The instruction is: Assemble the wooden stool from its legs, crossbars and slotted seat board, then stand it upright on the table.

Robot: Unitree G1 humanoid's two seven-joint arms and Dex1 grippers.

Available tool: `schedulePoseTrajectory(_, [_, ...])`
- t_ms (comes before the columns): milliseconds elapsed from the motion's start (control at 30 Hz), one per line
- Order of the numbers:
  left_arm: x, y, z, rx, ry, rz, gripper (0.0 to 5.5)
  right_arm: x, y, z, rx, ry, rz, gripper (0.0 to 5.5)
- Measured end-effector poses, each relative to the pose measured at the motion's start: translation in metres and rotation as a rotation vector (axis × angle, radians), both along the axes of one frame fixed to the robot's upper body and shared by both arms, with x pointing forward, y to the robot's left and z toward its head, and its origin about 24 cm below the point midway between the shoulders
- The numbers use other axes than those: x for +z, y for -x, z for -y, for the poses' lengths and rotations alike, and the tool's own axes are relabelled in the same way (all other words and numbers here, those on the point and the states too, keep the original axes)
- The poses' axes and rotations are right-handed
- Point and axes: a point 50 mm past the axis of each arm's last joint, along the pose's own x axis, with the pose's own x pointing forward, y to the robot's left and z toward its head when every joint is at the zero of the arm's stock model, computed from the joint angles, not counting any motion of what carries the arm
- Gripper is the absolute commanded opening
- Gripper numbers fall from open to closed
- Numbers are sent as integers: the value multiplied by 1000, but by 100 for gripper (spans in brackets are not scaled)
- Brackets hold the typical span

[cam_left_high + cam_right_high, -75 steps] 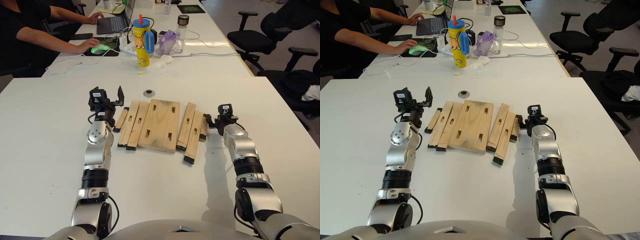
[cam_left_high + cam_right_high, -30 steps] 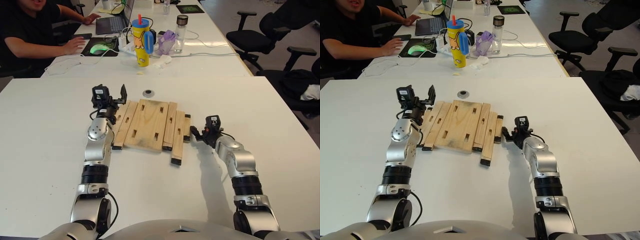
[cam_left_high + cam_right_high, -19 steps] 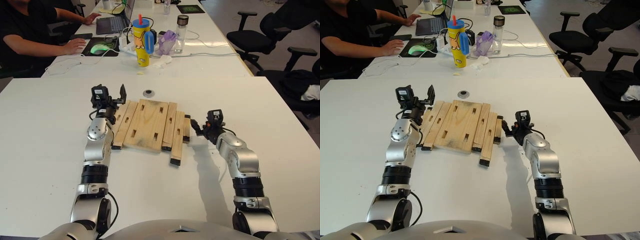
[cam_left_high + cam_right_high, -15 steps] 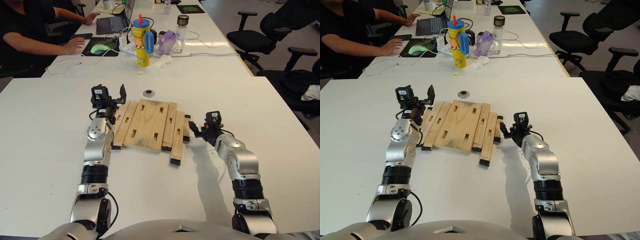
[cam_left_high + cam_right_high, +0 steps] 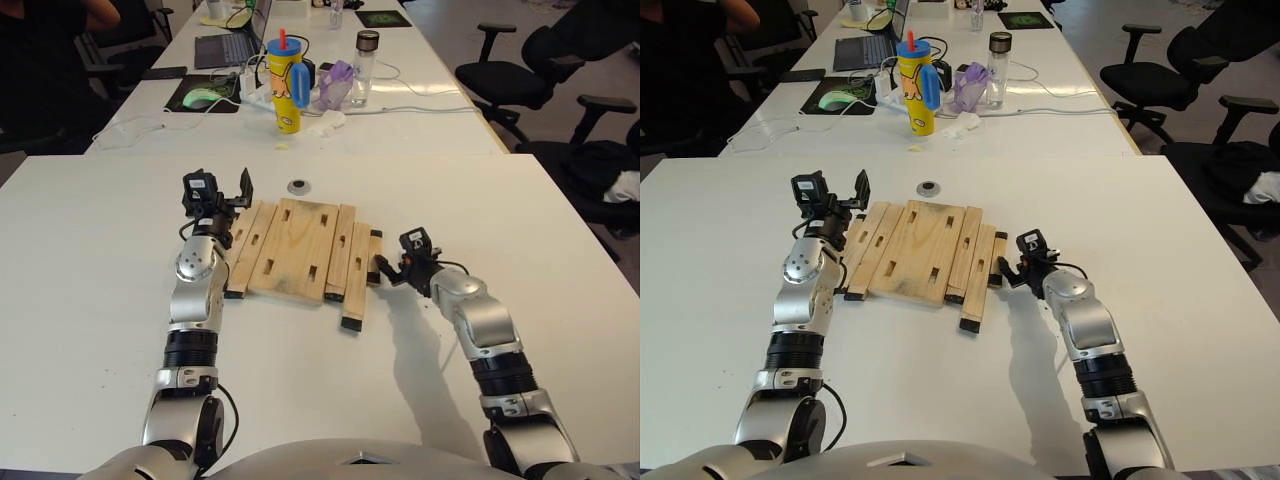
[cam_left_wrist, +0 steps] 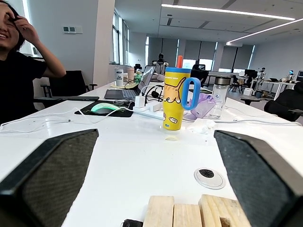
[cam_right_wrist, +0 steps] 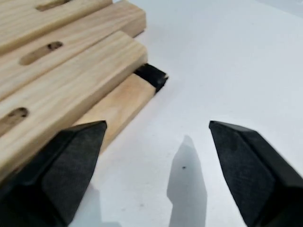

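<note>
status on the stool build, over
Both jaws open: left gripper at the parts' far left corner, right gripper beside the short crossbar. Seat board and legs flat, unassembled. Nothing held.

Right tool (image 5: 382, 272) pushed the right-hand legs (image 5: 355, 282) against the seat board (image 5: 303, 245).

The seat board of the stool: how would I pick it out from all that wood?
On the near white table, wood lies flat in a row. The seat board is the middle piece, far wider than the narrow strips on either side.
</note>
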Motion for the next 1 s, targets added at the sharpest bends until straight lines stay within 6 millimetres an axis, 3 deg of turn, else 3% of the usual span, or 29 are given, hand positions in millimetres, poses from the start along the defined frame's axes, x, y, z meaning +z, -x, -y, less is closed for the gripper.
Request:
schedulePoseTrajectory(167, [-1, 0, 2, -2, 5, 4, 453, -4, -1, 10, -48, -72, -37, 401])
schedulePoseTrajectory(267, [-3, 0, 2, -3, 5, -3, 453, -5, 3, -2, -55, -216, -70, 401])
schedulePoseTrajectory(433, [-3, 0, 1, -1, 5, -6, 453, 5, 4, -8, -57, -285, -47, 401])
schedulePoseTrajectory(1000, [-3, 0, 1, -1, 4, -4, 453, 0, 22, -26, 28, -256, -125, 401])
